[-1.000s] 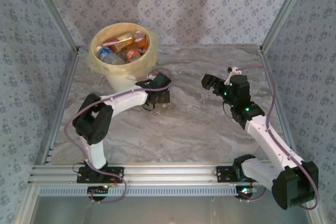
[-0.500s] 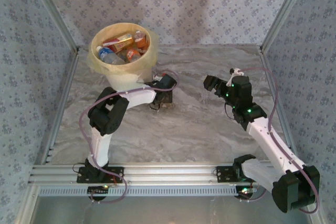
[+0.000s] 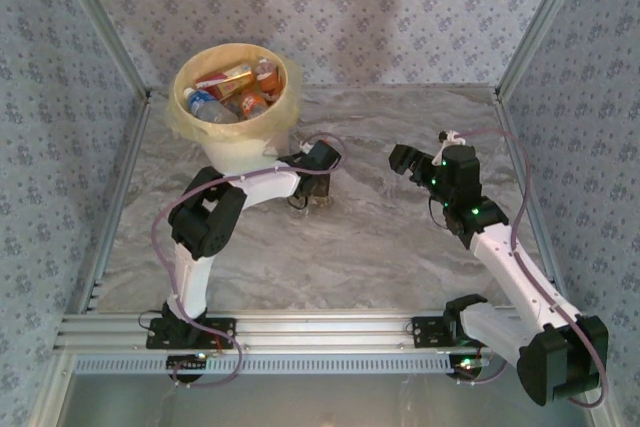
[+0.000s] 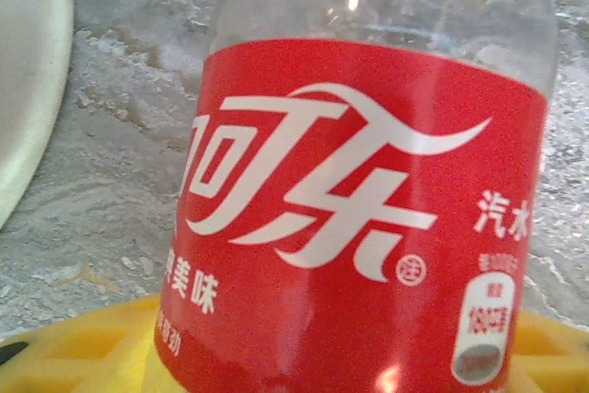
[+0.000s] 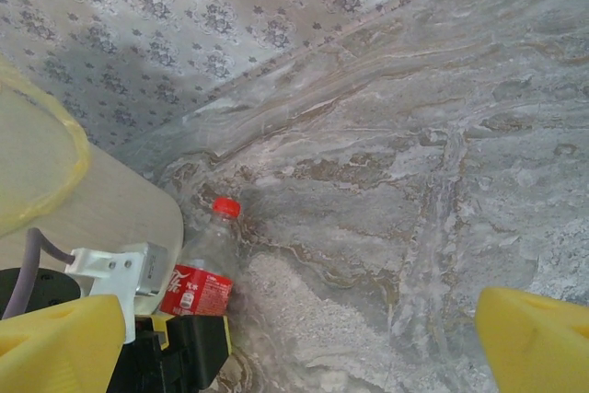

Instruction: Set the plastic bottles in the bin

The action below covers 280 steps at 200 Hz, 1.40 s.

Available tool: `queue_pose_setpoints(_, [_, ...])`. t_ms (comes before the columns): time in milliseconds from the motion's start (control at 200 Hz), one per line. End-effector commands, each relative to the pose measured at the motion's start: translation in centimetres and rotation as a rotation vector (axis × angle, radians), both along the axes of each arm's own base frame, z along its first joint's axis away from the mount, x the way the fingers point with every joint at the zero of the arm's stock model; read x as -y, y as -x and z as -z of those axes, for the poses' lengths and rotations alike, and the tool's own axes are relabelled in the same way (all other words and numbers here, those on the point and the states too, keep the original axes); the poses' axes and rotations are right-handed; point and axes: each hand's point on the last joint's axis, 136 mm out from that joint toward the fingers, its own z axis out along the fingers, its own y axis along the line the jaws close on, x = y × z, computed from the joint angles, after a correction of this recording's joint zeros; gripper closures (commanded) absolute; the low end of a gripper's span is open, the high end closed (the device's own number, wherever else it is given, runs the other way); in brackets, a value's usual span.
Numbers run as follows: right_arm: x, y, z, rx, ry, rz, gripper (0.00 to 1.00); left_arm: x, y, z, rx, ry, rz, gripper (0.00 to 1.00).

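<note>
- Cola bottle (image 4: 359, 218): clear plastic with a red label and a red cap, on the marbled grey table (image 3: 400, 247). It lies just beside the foot of the bin (image 3: 235, 152), at about 5 o'clock from it in the top view.
- Left gripper (image 3: 316, 192): its yellow fingers (image 4: 83, 347) lie on either side of the bottle's label. Whether they press on it cannot be told.
- Other plastic bottles (image 3: 235, 92): piled inside the bin, with orange, red and blue labels showing.
- The bin stands at 11 o'clock on the table, near the back wall.
- Right gripper (image 3: 402, 159): at 3 o'clock from the cola bottle and well apart from it, with its fingers spread wide and nothing between them.
</note>
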Motion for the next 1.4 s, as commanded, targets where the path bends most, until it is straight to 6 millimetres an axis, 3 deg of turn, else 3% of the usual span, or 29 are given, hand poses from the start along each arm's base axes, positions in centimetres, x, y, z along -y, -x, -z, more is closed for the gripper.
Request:
queue_pose_setpoints(0, [-0.1, -0.2, -0.4, 0.022, -0.020, -0.010, 0.00, 0.8, 0.7, -0.2, -0.006, 0.003, 0.032, 0.42])
queue_pose_setpoints(220, [-1.3, -0.2, -2.1, 0.091, -0.040, -0.079, 0.00, 1.3, 0.6, -2.6, 0.062, 0.048, 0.041, 0.49])
queue_pose_setpoints(370, [-1.5, 0.1, -2.2, 0.104, -0.035, -0.096, 0.00, 1.9, 1.2, -5.8, 0.106, 0.113, 0.077, 0.52])
queue_pose_setpoints(789, [-1.5, 0.1, -3.9, 0.187, -0.042, -0.102, 0.00, 4.4, 3.3, -17.7, 0.343, 0.295, 0.305, 0.53])
queue_pose_setpoints(959, [-1.2, 0.3, -3.9, 0.190, -0.038, -0.088, 0.00, 4.4, 4.6, -22.5, 0.453, 0.328, 0.414, 0.54])
queue_pose_setpoints(1169, [-1.1, 0.5, -4.5, 0.210, -0.048, -0.086, 0.00, 4.5, 7.6, -29.8, 0.602, 0.414, 0.583, 0.54])
queue_pose_setpoints(1394, [-1.5, 0.7, -5.2, 0.241, -0.063, -0.108, 0.00, 2.6, 9.4, -36.2, 0.742, 0.405, 0.647, 0.54])
